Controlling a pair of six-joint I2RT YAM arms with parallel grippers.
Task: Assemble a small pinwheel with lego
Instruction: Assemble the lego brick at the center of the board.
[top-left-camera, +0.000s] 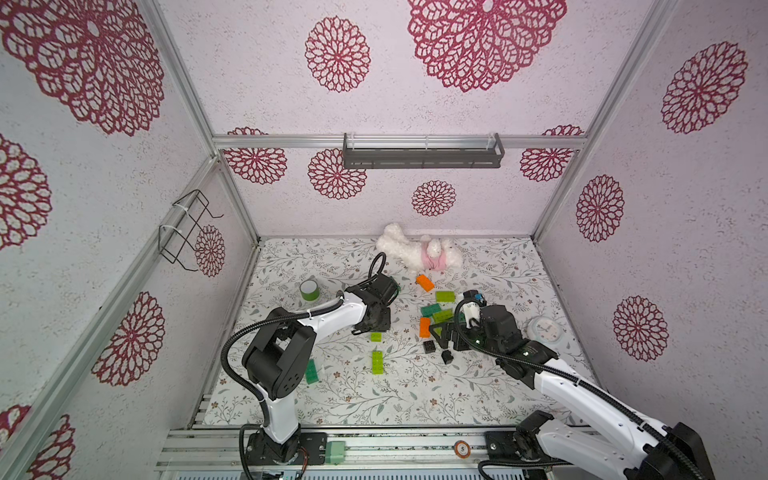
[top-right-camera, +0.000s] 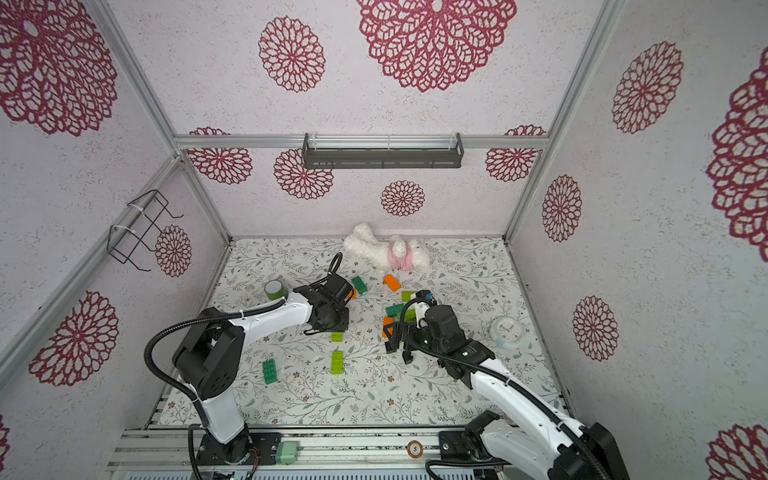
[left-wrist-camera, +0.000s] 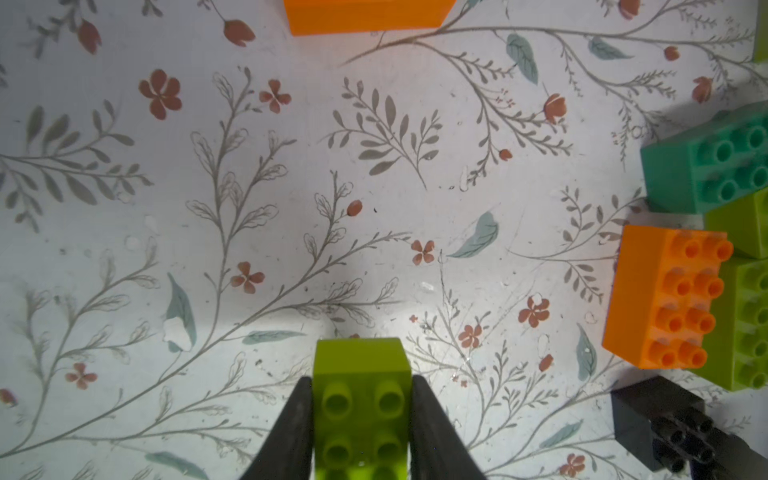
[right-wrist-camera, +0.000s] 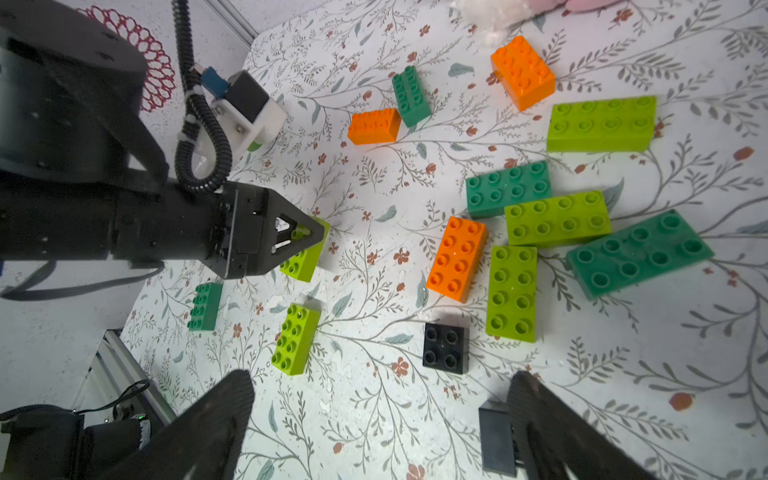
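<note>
My left gripper (left-wrist-camera: 361, 415) is shut on a small lime green lego brick (left-wrist-camera: 360, 395), studs facing the camera, low over the floral mat. In both top views this brick (top-left-camera: 376, 336) (top-right-camera: 337, 336) shows just in front of the left hand. My right gripper (right-wrist-camera: 382, 399) stands open over the mat with nothing between its fingers. A black square brick (right-wrist-camera: 445, 348) lies just ahead of it, and a second black piece (right-wrist-camera: 496, 436) lies on its side on the mat below the fingers. Beyond them lies a loose cluster of orange (right-wrist-camera: 457, 257), lime (right-wrist-camera: 512, 293) and dark green (right-wrist-camera: 508, 189) bricks.
More bricks lie scattered: a lime one (top-left-camera: 377, 362) and a dark green one (top-left-camera: 311, 371) nearer the front, an orange one (top-left-camera: 424, 282) further back. A green tape roll (top-left-camera: 309, 290), a white plush toy (top-left-camera: 419, 253) and a white clock (top-left-camera: 545, 329) lie around them.
</note>
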